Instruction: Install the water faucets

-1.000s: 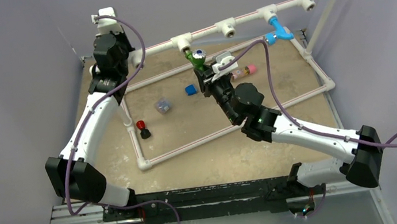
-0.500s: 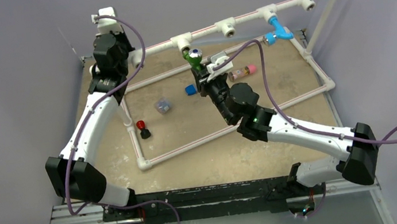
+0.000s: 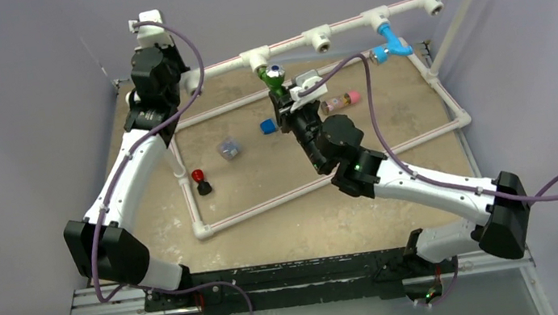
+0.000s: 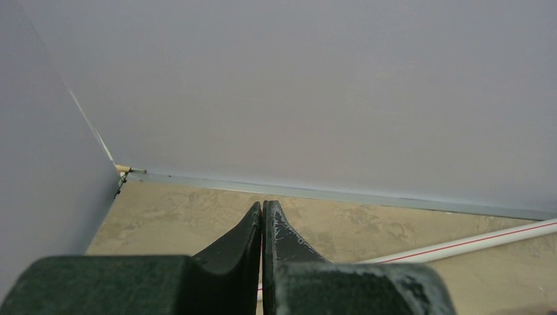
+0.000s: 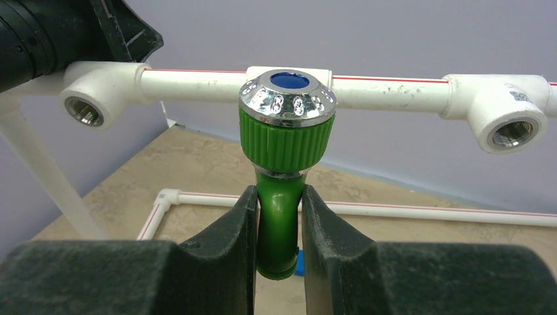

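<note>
My right gripper (image 5: 278, 197) is shut on the bent spout of the green faucet (image 5: 287, 131), with its silvery blue-centred head up. It holds the faucet right in front of a white T-fitting (image 5: 289, 73) on the raised pipe. In the top view the green faucet (image 3: 274, 80) sits just below that fitting (image 3: 256, 57), with the right gripper (image 3: 282, 98) behind it. The light blue faucet (image 3: 392, 38) hangs from a fitting further right. My left gripper (image 4: 263, 205) is shut with nothing between its tips, at the pipe's left end (image 3: 185, 78).
A white pipe frame (image 3: 202, 231) lies on the tan table. Inside it are a pink-capped brown cylinder (image 3: 342, 101), a blue block (image 3: 268, 126), a small clear piece (image 3: 229, 148) and a red-and-black piece (image 3: 200, 181). Three other open T-fittings (image 3: 319, 38) (image 3: 431, 1) sit on the raised pipe.
My right gripper has carried the green faucet a little up and left, closer to the T-fitting. In the last half second it barely moved. The left arm has not moved.
</note>
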